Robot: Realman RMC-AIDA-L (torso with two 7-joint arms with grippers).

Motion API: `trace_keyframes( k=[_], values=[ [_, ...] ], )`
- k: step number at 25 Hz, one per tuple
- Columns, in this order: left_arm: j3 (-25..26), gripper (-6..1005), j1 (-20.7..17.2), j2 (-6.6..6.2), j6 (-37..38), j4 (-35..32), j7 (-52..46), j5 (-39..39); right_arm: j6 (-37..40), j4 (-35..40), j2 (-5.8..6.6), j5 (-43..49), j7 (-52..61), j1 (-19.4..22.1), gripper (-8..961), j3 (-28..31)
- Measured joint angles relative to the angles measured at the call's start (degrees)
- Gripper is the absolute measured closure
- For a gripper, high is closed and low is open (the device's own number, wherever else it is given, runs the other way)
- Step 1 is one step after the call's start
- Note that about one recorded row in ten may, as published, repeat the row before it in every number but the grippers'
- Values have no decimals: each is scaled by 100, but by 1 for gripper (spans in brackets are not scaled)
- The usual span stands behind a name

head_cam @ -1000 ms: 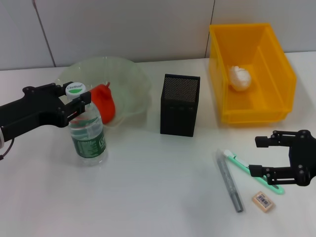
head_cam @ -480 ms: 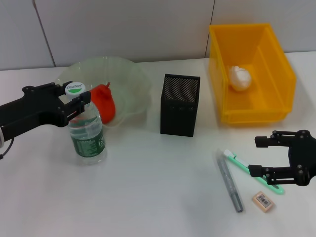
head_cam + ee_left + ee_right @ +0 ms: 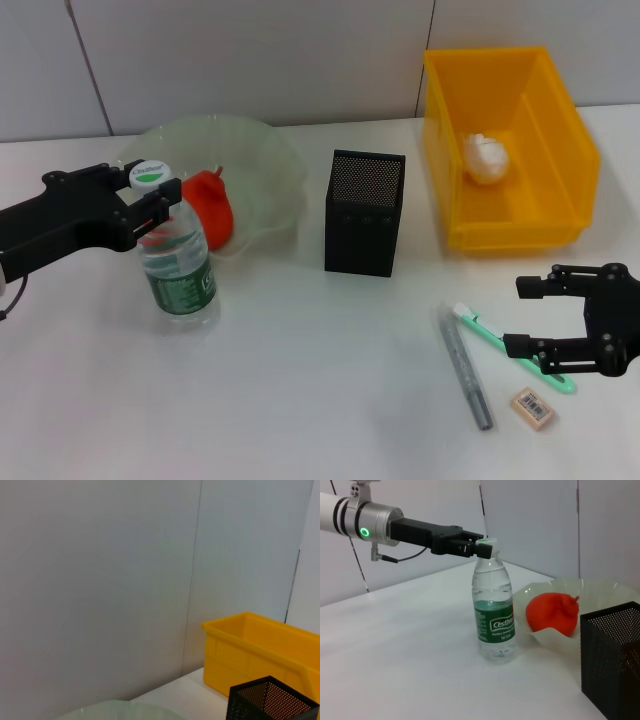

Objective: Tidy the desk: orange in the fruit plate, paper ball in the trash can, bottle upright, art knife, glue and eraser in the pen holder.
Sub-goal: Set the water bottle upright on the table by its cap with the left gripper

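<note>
At the left of the head frame I have the left gripper (image 3: pixel 160 208) clamped on the neck of the bottle (image 3: pixel 178 268), which stands upright beside the fruit plate (image 3: pixel 268 160) holding the orange (image 3: pixel 210 207). Lower right, my right gripper (image 3: pixel 517 316) hangs wide open, holding nothing, over the green art knife (image 3: pixel 480 326), near the eraser (image 3: pixel 533 408).
</note>
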State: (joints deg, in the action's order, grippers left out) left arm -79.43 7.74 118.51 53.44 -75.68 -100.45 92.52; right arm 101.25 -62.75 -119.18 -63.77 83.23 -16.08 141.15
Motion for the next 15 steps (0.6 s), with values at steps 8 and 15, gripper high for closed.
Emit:
trace_keyframes(
  k=[8, 15],
  values=[
    [31, 493, -8, -3, 30, 17, -1, -15, 0, 0, 0, -1, 0, 0, 189, 0],
    [33, 491, -11, -3, 33, 104, 22, -15, 0, 0, 0, -4, 0, 0, 189, 0]
  ],
)
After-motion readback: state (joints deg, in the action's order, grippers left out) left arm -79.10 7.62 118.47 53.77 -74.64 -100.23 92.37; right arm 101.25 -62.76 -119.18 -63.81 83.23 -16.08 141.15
